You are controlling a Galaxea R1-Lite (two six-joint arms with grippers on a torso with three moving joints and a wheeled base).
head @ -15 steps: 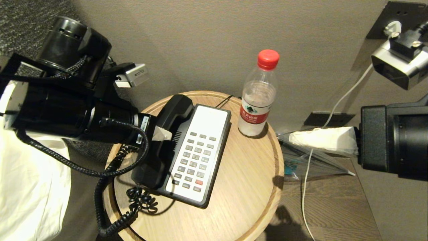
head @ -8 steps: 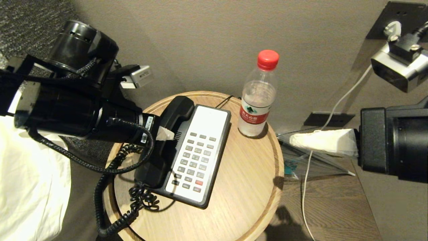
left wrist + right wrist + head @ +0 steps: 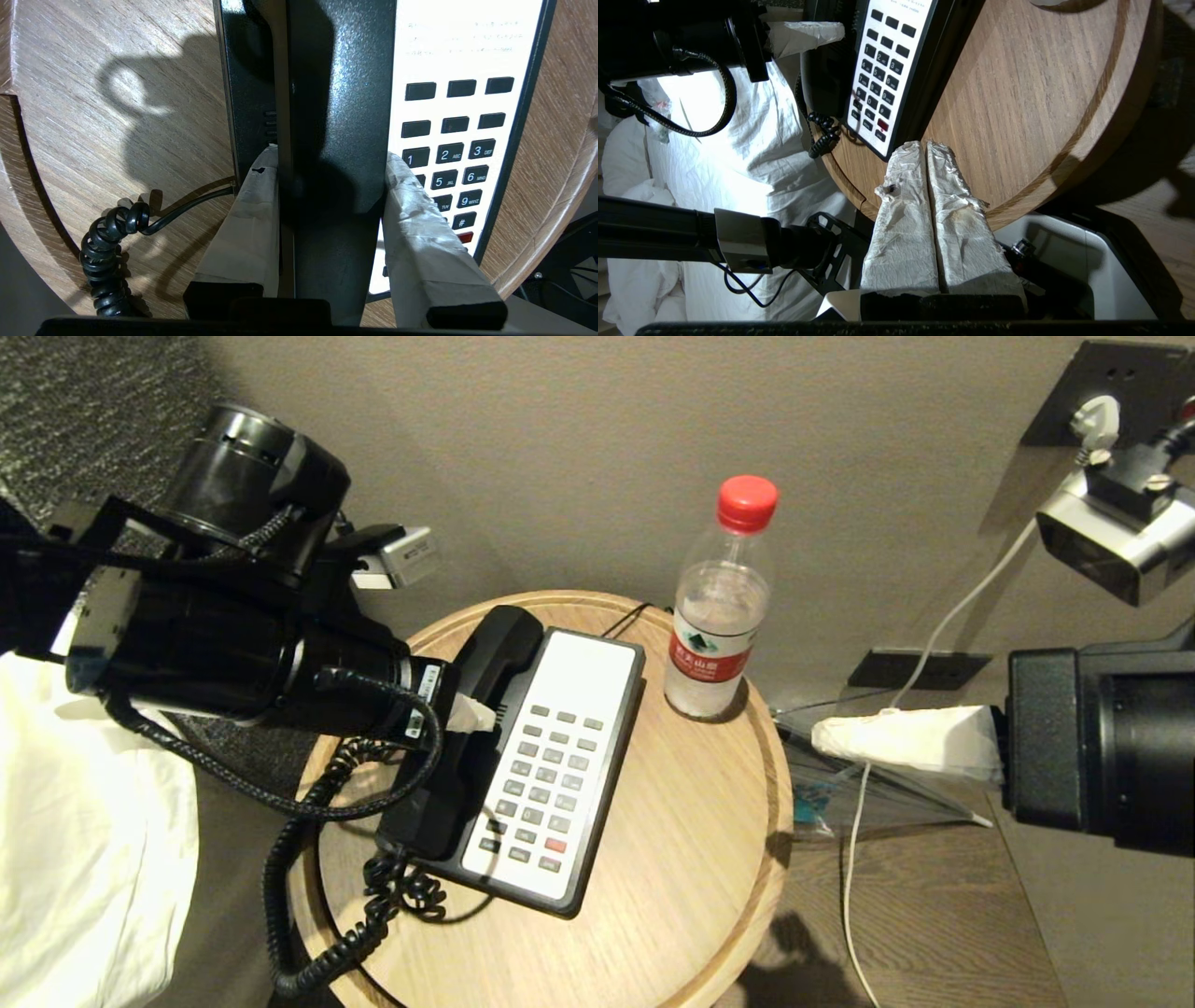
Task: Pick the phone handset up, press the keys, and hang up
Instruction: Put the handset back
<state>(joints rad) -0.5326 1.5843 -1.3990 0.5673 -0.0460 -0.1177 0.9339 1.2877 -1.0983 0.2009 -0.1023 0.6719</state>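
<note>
- Head view first: the left gripper (image 3: 464,717) reaches in from the left and is at the middle of the phone handset (image 3: 467,728), which lies along the left side of the phone base (image 3: 569,691) on the round wooden table (image 3: 672,859).
- Left wrist view gives the grip: two wrapped fingers (image 3: 247,205) sit one on each side of the glossy black handset (image 3: 336,140), pinching its shaft between them.
- Whether the handset sits in its cradle or just above it, I cannot tell; it runs parallel to the keypad (image 3: 460,154), right beside the number keys.
- Coiled cord (image 3: 327,859) loops off the near end of the handset and hangs past the table's edge.
- Right gripper (image 3: 901,739) hovers off to the right of the table, well apart from the phone.
- Right wrist view: its two wrapped fingers (image 3: 901,210) are pressed together with nothing between them, aimed toward the near corner of the phone base (image 3: 896,79).
- Water bottle (image 3: 719,607) with a red cap stands upright at the table's far side, just beside the base's far corner.
- White bedding (image 3: 84,859) fills the lower left.
</note>
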